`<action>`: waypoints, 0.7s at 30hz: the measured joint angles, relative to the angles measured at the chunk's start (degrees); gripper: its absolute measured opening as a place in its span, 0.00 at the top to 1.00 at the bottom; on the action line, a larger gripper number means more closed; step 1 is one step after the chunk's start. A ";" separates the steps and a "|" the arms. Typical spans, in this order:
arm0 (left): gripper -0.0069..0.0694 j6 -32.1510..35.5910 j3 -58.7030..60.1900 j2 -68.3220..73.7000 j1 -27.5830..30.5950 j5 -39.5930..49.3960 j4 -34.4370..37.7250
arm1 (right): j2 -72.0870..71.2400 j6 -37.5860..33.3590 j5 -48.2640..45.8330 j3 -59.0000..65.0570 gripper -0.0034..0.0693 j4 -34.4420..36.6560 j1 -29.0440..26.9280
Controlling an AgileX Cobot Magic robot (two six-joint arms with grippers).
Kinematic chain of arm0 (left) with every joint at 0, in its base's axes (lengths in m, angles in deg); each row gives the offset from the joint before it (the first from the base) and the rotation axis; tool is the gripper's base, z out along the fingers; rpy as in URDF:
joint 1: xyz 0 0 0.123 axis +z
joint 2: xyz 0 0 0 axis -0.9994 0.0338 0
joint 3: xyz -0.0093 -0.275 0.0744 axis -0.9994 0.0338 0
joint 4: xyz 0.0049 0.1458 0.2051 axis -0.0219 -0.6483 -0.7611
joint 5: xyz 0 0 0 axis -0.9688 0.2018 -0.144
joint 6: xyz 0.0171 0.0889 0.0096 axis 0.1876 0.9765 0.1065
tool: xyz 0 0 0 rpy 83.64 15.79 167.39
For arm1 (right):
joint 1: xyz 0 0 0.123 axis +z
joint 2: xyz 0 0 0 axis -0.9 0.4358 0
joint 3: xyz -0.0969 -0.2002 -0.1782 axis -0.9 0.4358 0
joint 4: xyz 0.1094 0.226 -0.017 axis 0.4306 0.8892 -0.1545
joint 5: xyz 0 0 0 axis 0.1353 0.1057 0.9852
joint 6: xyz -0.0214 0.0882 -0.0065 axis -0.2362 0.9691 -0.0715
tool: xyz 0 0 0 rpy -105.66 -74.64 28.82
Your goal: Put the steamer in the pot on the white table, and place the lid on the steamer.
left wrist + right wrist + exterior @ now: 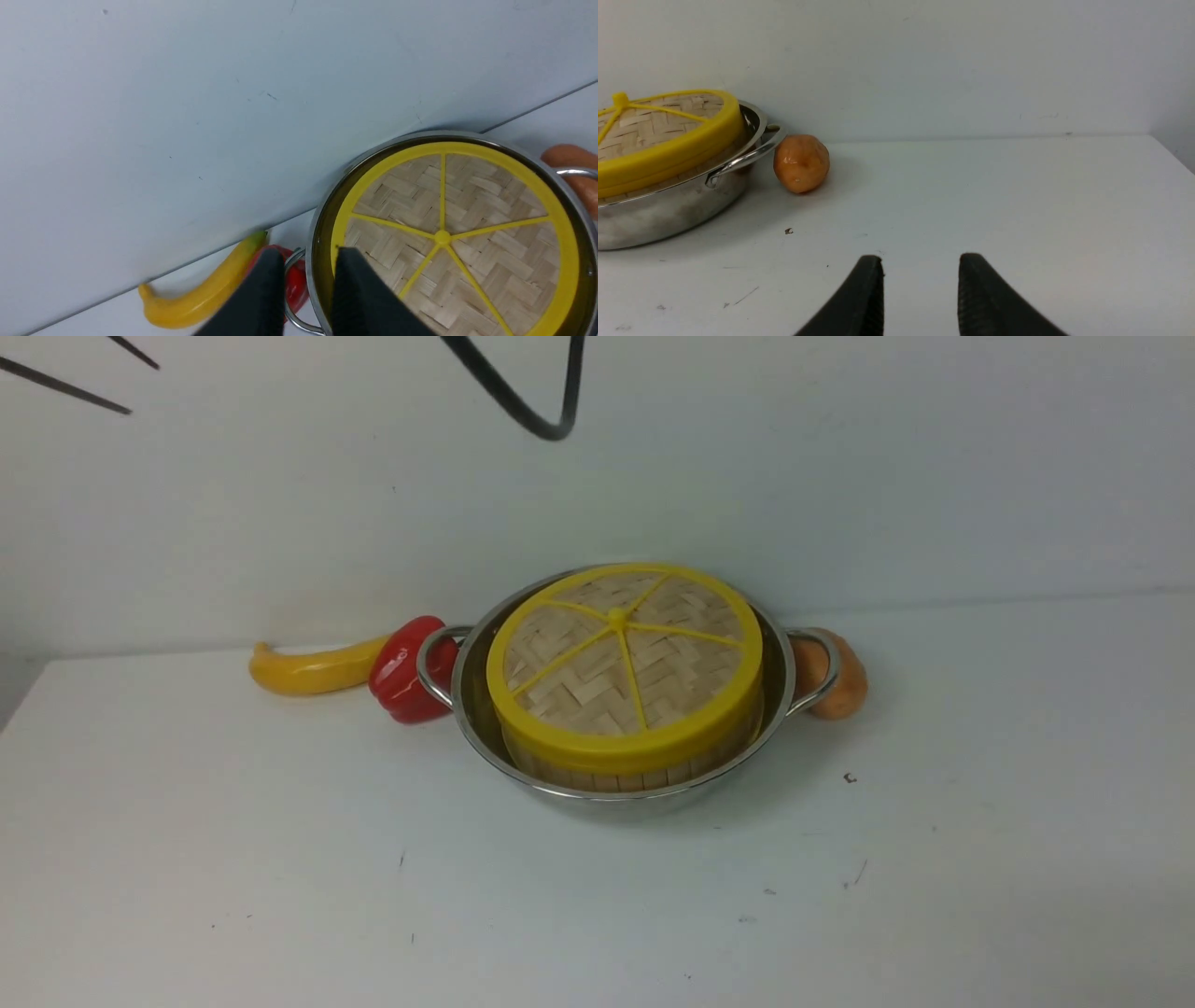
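Observation:
The shiny pot [782, 665] stands on the white table [280, 868] near the back wall. Inside it sits the steamer [616, 777], of which only a strip of wooden wall shows. The lid [624, 658] lies on top of it, tilted a little, its yellow knob up. Neither gripper shows in the front view. In the left wrist view my left gripper [306, 254] hovers over the pot's [314, 233] handle side beside the lid [467, 242], open and empty. My right gripper [920, 261] is open over bare table, well apart from the pot [668, 214] and lid [658, 135].
A yellow banana-shaped toy [313, 670] and a red pepper [403, 672] lie against the pot's left handle. An orange round fruit [840, 686] sits behind the right handle. A black cable [523, 401] hangs at the top.

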 joint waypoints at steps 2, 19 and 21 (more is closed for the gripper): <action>0.83 -0.18 0.00 -0.15 0.00 0.06 0.00 | 0.00 0.00 0.00 0.00 0.62 0.00 0.00; 0.91 -0.23 5.39 -4.74 0.11 0.20 -0.51 | 0.00 -0.05 0.00 0.00 0.62 0.00 0.00; 0.90 -0.23 13.47 -10.50 0.11 -1.46 -0.45 | 0.00 -0.05 0.00 0.00 0.62 0.00 0.00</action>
